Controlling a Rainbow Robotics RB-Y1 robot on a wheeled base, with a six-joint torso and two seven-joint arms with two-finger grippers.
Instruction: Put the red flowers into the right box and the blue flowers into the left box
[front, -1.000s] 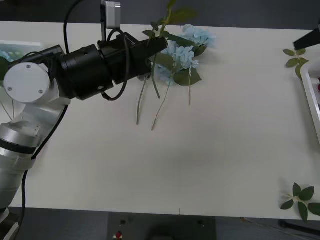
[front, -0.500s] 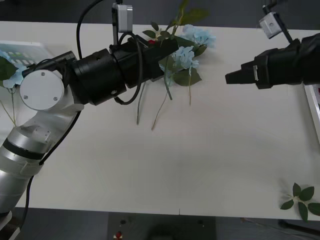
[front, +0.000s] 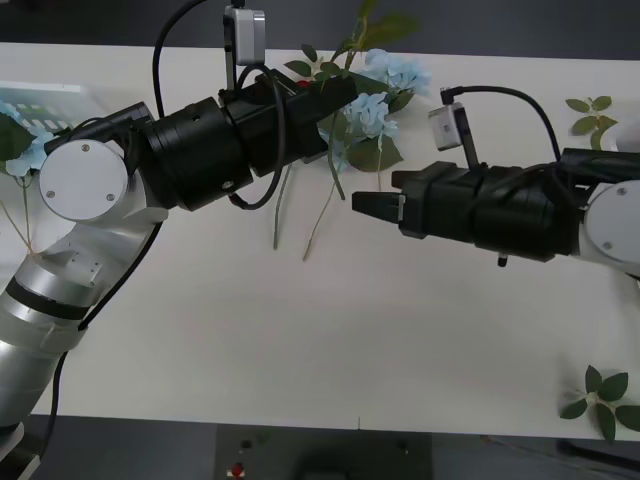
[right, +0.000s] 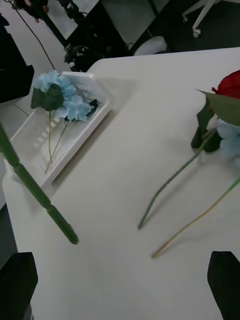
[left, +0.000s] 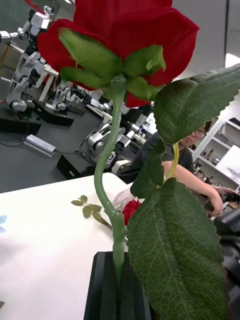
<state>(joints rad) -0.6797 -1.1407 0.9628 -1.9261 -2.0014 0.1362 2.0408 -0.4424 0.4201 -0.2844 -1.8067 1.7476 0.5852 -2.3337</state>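
Red rose (left: 125, 40) clamped by its green stem between the left gripper's (left: 118, 280) black fingers, head up with big leaves beside it. From the front camera that gripper sits right by the pile of blue flowers (front: 368, 112) at the table's (front: 300, 340) far edge, with loose stems trailing toward the near side. The right gripper (front: 362, 203) hovers just on the near side of that same pile, fingers (right: 224, 275) spread wide and holding nothing. Well to the left of the pile is the left box (right: 45, 135), with two blue flowers (right: 60, 97) already lying in it. Loose leaf sprigs (front: 604, 392) lie way off to the pile's right.
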